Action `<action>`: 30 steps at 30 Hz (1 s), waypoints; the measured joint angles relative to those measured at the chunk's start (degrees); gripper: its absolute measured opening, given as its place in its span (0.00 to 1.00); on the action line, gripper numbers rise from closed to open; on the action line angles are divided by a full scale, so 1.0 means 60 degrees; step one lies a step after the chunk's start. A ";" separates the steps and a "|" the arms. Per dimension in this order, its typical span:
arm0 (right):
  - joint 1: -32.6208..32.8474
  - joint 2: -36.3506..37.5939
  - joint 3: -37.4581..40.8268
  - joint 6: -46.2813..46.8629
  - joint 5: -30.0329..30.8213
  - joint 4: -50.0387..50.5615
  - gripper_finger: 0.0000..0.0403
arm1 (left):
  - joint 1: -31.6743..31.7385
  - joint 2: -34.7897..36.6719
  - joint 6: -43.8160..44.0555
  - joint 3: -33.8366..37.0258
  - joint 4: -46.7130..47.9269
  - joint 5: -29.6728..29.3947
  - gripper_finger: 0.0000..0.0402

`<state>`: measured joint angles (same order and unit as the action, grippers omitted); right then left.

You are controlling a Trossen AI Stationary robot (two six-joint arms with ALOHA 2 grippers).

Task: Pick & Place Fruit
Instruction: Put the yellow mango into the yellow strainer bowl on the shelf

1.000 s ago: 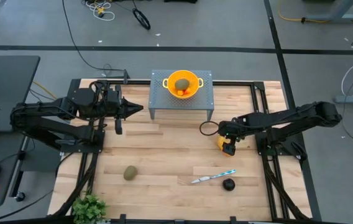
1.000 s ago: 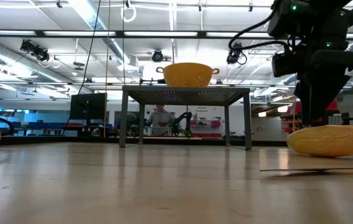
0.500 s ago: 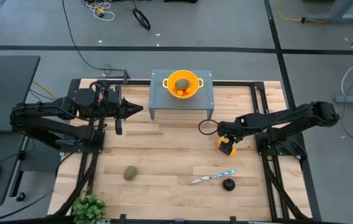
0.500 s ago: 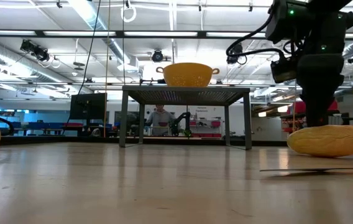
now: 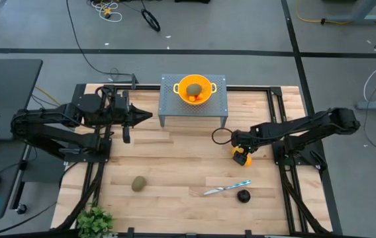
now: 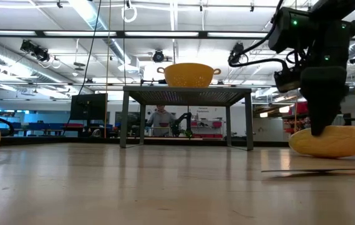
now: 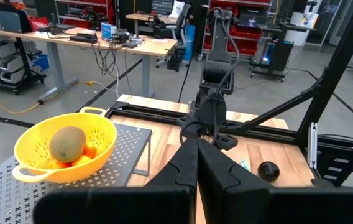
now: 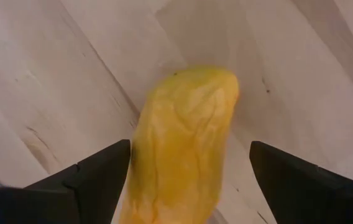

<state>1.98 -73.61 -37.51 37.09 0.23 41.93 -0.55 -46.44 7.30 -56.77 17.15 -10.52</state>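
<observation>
The right gripper [image 8: 189, 174] points down over the mango [image 8: 183, 149], a smooth, faintly mottled yellow-orange oblong with a rounded tip lying on the pale wood-plank table [image 5: 175, 165]. Its 2 dark fingers [image 8: 96, 171] are spread wide, though not fully, and sit on either side of the mango, which fills much of the gap between them; whether the pads touch its skin cannot be told. In the low view the dark arm stands in front of the mango [image 6: 334, 141], the fruit resting flat on the wood.

Further from those jaws, toward the table's front edge, lie a slim silver knife [image 5: 226, 188] with a pale blue handle and a dark round fruit [image 5: 243, 196]. An olive-brown oval kiwi [image 5: 138, 184] lies well apart, on the other half of the table.

Behind the right jaws, a grey perforated metal stand [image 5: 168, 99] carries a yellow perforated 2-handled bowl [image 5: 180, 86] holding 1 more kiwi [image 7: 68, 142] and small orange-red pieces [image 5: 197, 98].

The left gripper [image 7: 196, 165] is fully closed on nothing, its tapered fingers pressed into 1 wedge, hovering beside the stand.

Against 1 second ago, the right gripper has sunk lower onto the mango; the fruit, knife and left arm have not shifted.
</observation>
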 joint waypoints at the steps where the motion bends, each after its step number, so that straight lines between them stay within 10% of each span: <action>1: 0.0000 -0.0002 0.0057 0.0002 -0.0049 -0.0095 0.85 | 0.0000 0.0000 -0.0009 0.0000 0.0004 0.0002 0.01; 30: 0.0007 -0.0330 0.0589 -0.0508 -0.0595 -0.0823 0.82 | -0.0001 0.0000 -0.0032 0.0000 0.0022 -0.0071 0.01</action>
<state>2.02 -75.59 -33.98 34.04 -3.34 36.99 -0.56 -46.44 7.11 -56.77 17.28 -10.94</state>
